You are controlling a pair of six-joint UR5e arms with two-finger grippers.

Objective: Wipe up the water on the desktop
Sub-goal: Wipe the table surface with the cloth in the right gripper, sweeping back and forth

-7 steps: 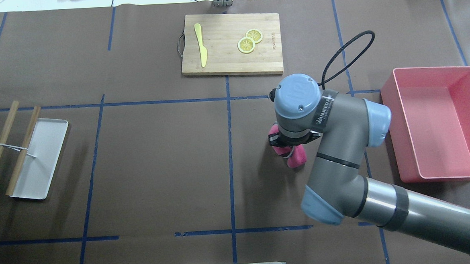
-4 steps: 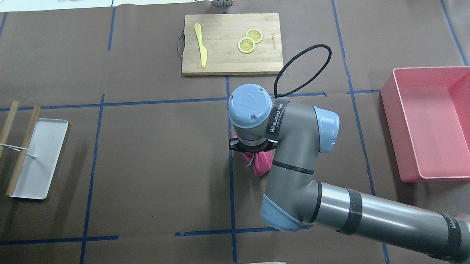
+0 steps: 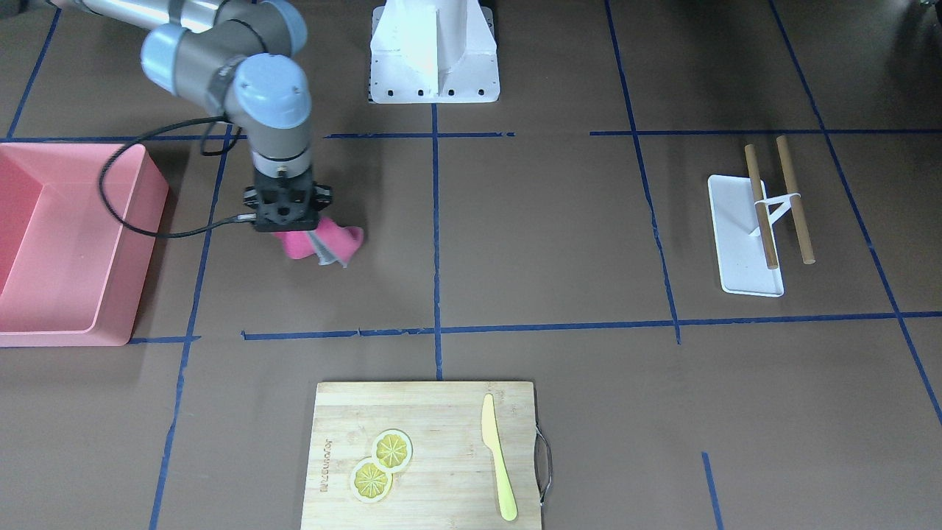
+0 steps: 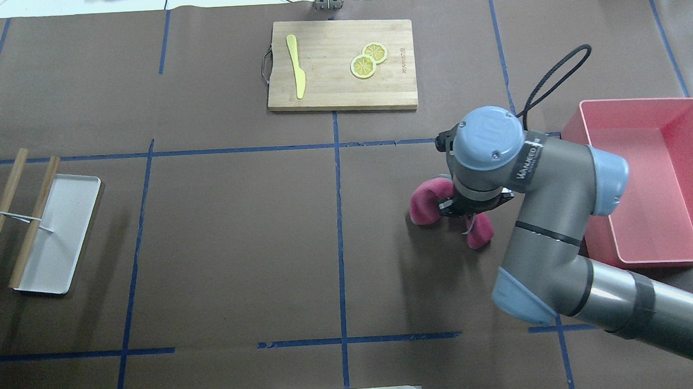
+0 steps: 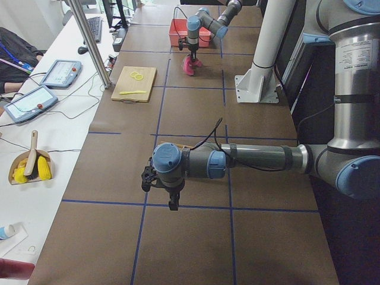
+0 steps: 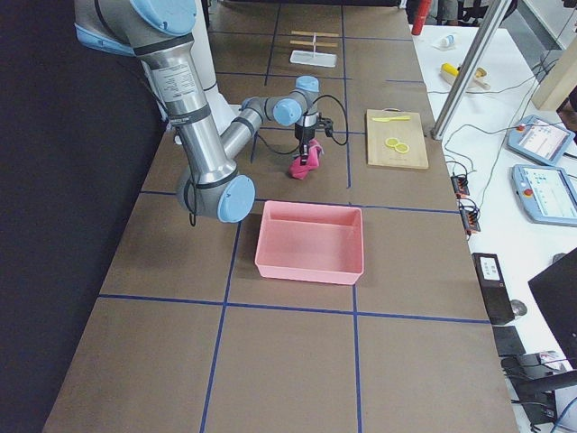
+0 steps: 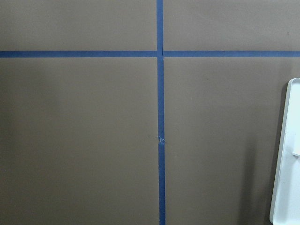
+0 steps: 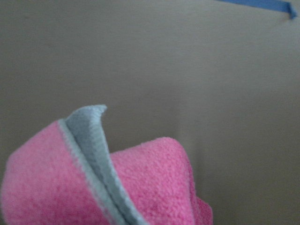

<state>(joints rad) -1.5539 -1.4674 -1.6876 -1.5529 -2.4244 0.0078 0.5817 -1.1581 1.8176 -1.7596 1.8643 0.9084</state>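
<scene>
The desktop is a matte brown surface with blue tape lines; I see no water on it. My right gripper points straight down, shut on a pink cloth with a grey lining, and presses it on the desktop just left of the pink bin. The front-facing view shows the gripper with the cloth trailing beside it. The cloth fills the lower right wrist view. My left gripper shows only in the exterior left view, low over the desktop; it is open.
A pink bin stands empty just right of the right arm. A wooden cutting board at the back centre bears a yellow knife and two lemon slices. A white tray with two wooden sticks lies far left.
My right gripper swept the pink cloth left to the centre tape line, then back right, ending closer to the pink bin than one second ago.
</scene>
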